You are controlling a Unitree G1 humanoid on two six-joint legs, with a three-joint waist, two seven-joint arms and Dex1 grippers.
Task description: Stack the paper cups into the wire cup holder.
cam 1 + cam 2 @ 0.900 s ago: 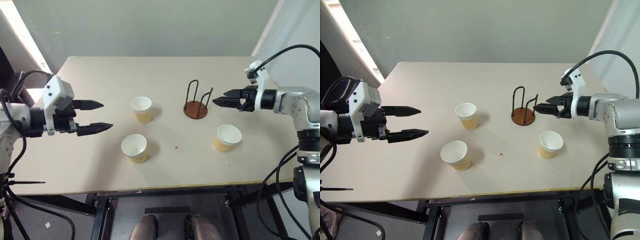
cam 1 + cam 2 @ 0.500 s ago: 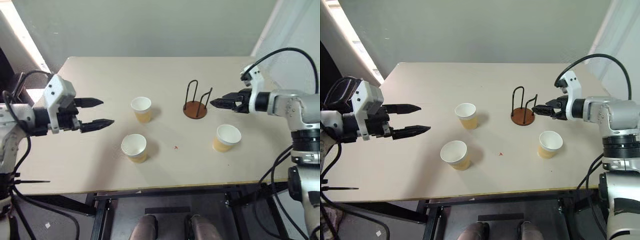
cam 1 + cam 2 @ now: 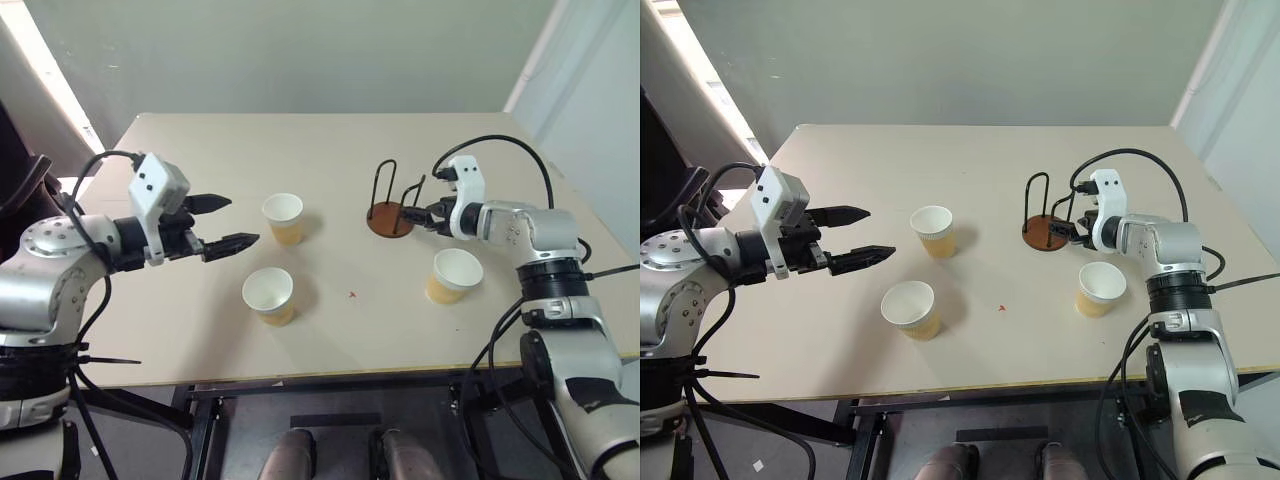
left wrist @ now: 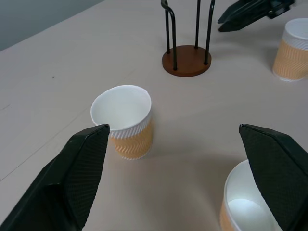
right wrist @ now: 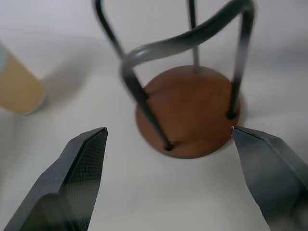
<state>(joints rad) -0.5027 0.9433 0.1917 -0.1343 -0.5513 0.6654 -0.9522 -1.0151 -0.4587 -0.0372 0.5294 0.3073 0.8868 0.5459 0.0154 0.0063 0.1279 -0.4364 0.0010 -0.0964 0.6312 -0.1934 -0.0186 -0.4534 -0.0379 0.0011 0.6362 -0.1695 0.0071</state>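
Note:
Three paper cups stand upright on the table: one at the middle (image 3: 283,218), one nearer the front edge (image 3: 269,295), one at the right (image 3: 452,275). The wire cup holder (image 3: 391,205), a reddish-brown disc with black wire loops, stands empty between the middle and right cups. My left gripper (image 3: 243,220) is open, just left of the middle cup (image 4: 124,120) and pointing at it, with nothing between its fingers. My right gripper (image 3: 420,215) is open at the holder's right side, and the holder's base (image 5: 190,110) lies just ahead of its fingertips.
The beige table (image 3: 200,330) has bare room at its front and far side. A small red mark (image 3: 351,295) lies on it near the middle. Grey walls stand behind the table, and black cables hang by both arms.
My left gripper has moved right, toward the middle cup. My right gripper has moved left, up to the holder's side. Both stay open. The cups and holder have not moved.

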